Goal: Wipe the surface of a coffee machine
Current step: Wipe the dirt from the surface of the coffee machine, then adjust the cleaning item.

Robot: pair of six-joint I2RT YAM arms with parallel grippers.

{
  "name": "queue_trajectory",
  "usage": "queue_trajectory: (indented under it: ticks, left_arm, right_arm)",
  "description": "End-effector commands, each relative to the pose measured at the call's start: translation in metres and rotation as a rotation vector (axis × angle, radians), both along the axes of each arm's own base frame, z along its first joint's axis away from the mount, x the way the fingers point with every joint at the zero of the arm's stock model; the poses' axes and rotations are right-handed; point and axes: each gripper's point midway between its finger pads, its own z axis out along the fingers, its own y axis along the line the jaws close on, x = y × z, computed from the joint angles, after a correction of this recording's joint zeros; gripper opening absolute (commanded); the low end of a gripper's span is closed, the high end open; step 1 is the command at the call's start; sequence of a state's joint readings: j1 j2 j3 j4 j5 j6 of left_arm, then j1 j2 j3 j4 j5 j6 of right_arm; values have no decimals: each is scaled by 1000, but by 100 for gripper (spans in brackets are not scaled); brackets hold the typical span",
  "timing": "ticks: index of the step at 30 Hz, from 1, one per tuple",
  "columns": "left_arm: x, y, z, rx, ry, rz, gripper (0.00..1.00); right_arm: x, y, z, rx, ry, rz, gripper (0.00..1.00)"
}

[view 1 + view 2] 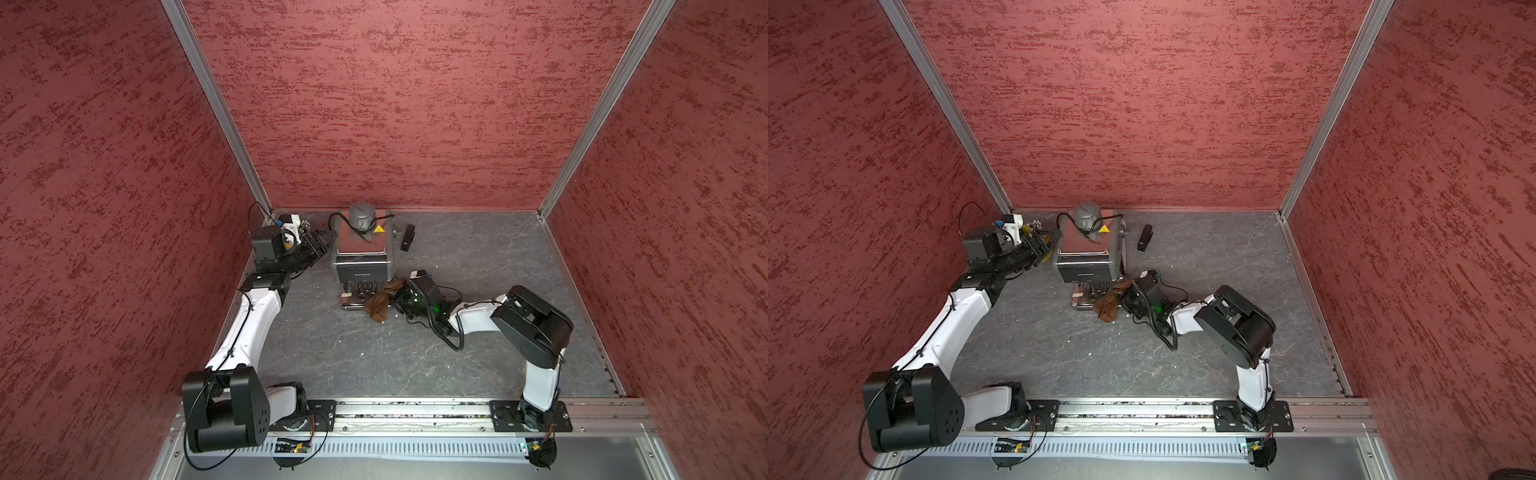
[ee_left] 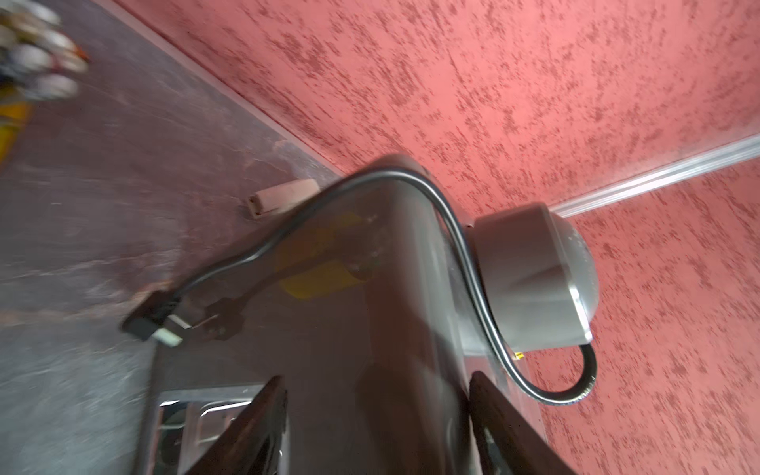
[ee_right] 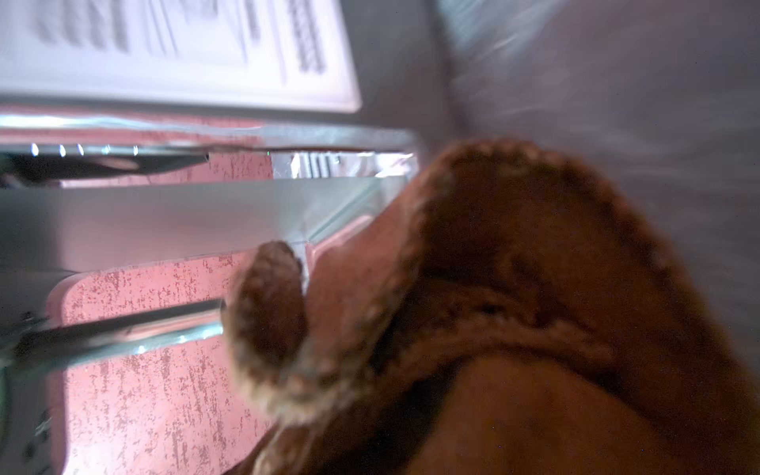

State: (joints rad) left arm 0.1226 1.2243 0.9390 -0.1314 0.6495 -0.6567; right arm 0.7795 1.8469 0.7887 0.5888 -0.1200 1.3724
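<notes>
Presently, at the rear of the grey tabletop [image 1: 457, 332], close to the back wall: coffee machine [image 1: 363, 253] [image 1: 1088, 249]. Stands upright, drip tray [image 1: 352, 305] toward the robot. On top: grey domed cap [image 1: 360, 216], yellow warning sticker [image 1: 378, 229], black cord [image 2: 452, 230] looping round the cap.

Right gripper [image 1: 395, 296] [image 1: 1124, 296]: low, just beside the drip tray's right front corner. Pressed together on a brown cloth [image 1: 380, 305] [image 3: 514, 288]. Fingers hidden behind the bunched fabric in the right wrist view. Cloth against the tray's steel edge, a stitched hem corner lying over the rim. Remainder bunched and hanging toward the tabletop.

Left gripper [image 1: 328, 241] [image 2: 376, 411]: up at the machine's left side, toward its rear. Spread wide, nothing pinched. In the left wrist view, dark fingers [image 2: 246, 432] well apart, the machine's side panel showing between them. Cannot tell whether either fingertip touches the casing.

Also noted: yellow bucket of pens [image 1: 305, 226] in the back left corner, behind the left gripper, blurred in the left wrist view. Small black stapler-like item [image 1: 408, 237] flat on the tabletop to the machine's right, apart from it.
</notes>
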Motion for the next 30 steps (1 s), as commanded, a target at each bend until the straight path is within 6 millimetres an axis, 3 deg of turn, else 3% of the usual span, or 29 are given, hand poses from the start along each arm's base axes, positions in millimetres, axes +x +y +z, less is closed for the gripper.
queue_trajectory:
  ticks: [1, 5, 9, 14, 18, 23, 26, 30]
  left_arm:
    - [-10, 13, 22, 48, -7, 37, 71]
    - [-19, 20, 56, 81, -63, 63, 72]
    - [-36, 9, 100, 113, -153, 15, 72]
    - [-71, -44, 142, 210, -290, -175, 73]
    - [-101, -102, 160, 177, -375, -384, 74]
    - [-147, -164, 176, 75, -493, -688, 77]
    - [-166, -177, 180, 35, -537, -778, 79]
    - [-174, -183, 173, -5, -519, -829, 76]
  right_arm:
    - [1, -25, 23, 19, -35, -37, 0]
    - [-6, -45, 63, 22, -152, 6, 0]
    - [-16, -64, 135, -16, -394, 72, 0]
    - [-37, -81, 224, -125, -725, 169, 0]
    - [-78, -63, 296, -50, -1037, 395, 1]
    - [-115, -49, 337, 115, -1238, 571, 2]
    - [-127, -47, 349, 193, -1293, 615, 2]
    - [-139, -48, 361, 286, -1327, 647, 3]
